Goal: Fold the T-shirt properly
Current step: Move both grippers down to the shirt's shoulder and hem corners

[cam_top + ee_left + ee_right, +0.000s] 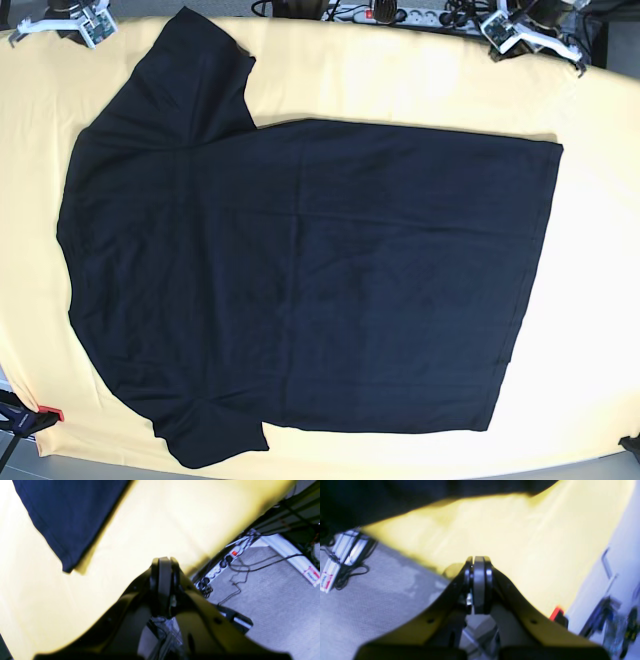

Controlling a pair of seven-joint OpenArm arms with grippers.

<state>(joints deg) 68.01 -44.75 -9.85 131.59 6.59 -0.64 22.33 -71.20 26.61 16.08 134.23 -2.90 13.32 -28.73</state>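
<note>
Both tools are pinched together on nothing. The left gripper [163,562] hangs over the yellow table [155,525] near its edge, apart from the shirt's hem corner, likely parked so the cloth lies free. The right gripper [478,561] sits likewise at the other end of the same edge. The T-shirt [300,280] lies flat and spread across the table's middle, sleeves out, unfolded. It is soft, matte black cotton with a stitched hem; the blurred wrist views show no finer texture.

Base looks straight down over the whole desk [400,90]; both wrist views sit well above opposite ends of one desk edge, sharing its yellow top.
</note>
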